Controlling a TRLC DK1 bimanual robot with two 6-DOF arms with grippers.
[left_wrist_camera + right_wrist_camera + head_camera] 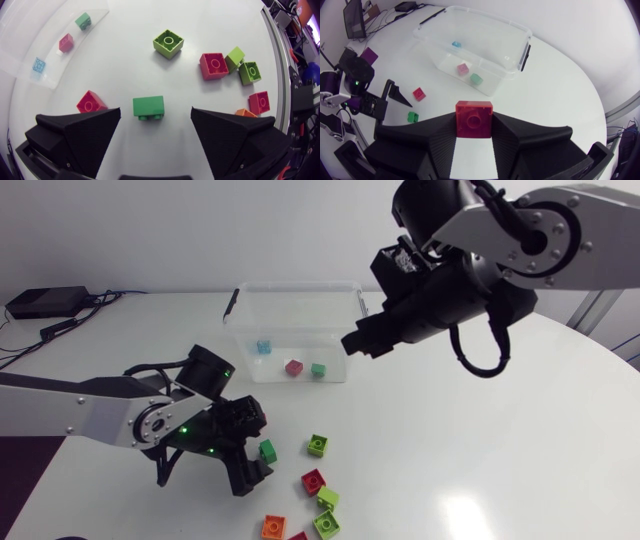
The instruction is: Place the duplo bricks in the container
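My right pincer (352, 343) is squeezed shut on a red duplo brick (474, 118), with one finger on each side. It hangs in the air just beside the clear container (243, 305), near a front corner. Inside the container lie a blue brick (264, 347), a pink-red brick (293, 367) and a small green brick (318, 369). My left pincer (156, 114) is low over the table (480, 460) with its fingers wide open. A dark green brick (148, 106) lies on its side between them (it touches neither finger). A second red brick (91, 102) sits just beside one finger. A lime brick (168, 43) sits further ahead
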